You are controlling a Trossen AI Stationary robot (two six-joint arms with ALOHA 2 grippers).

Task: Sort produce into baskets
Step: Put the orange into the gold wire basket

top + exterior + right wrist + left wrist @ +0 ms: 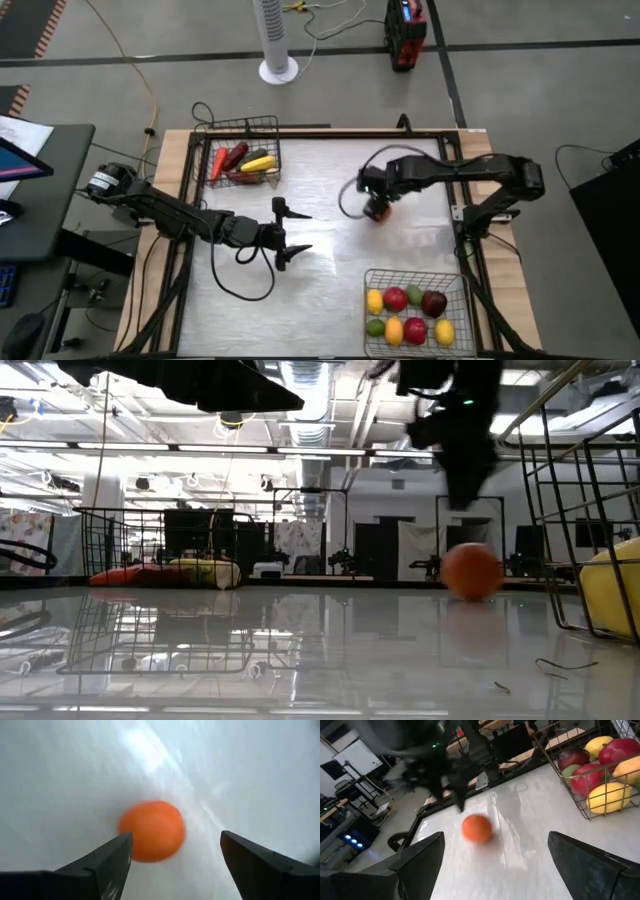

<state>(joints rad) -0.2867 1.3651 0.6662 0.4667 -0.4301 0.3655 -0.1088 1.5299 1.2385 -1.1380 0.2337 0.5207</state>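
Observation:
An orange ball (377, 211) rests on the white tabletop near the middle. My right gripper (176, 835) hangs just above it, pointing down and open. One finger stands on each side of the ball (151, 831) without touching it. My left gripper (300, 232) waits open to the ball's left, pointing toward it. The ball (477, 828) lies ahead of its spread fingers. A wire basket (245, 128) at the far left holds elongated red, dark and yellow pieces. Another wire basket (466, 305) at the near right holds round red, yellow and green fruits.
The table's dark metal frame (465, 210) runs along its edges. A black cable (235, 290) loops over the near-left tabletop. A white fan stand (278, 68) and a red device (405, 35) stand on the floor beyond the far edge.

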